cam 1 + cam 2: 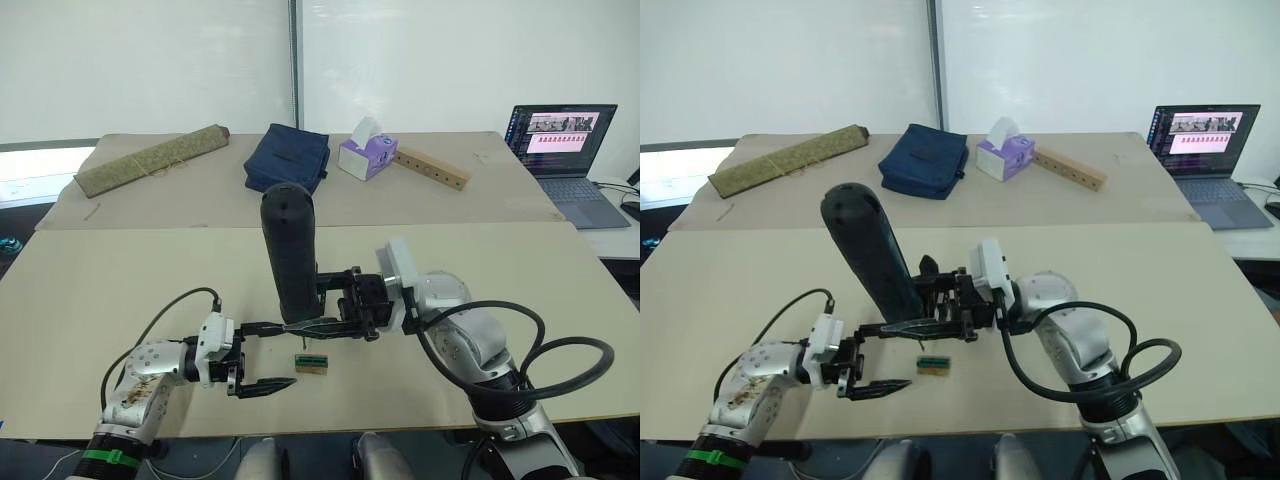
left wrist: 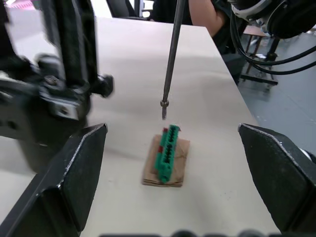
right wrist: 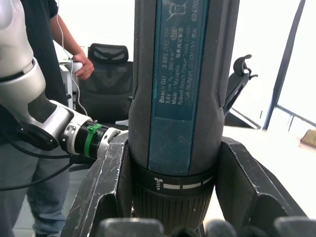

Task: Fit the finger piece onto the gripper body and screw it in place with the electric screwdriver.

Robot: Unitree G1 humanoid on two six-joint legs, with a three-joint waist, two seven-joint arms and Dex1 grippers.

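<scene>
From the head, the right gripper point(image 1: 335, 325) hugs the electric screwdriver point(image 1: 288, 255) low on its body. The tool stands nearly straight up over the table point(image 1: 520, 290). The left gripper point(image 1: 262, 355) sits just beside it with its two fingers wide apart and nothing between them.

From the left wrist, the metal bit point(image 2: 170, 59) points down, its tip just above a small tan-and-green block point(image 2: 167, 160). The block lies between the spread fingers point(image 2: 74, 173), touching neither.

From the right wrist, the two fingers point(image 3: 106, 185) press on both sides of the screwdriver's black body. A person point(image 3: 42, 29) stands behind.
</scene>
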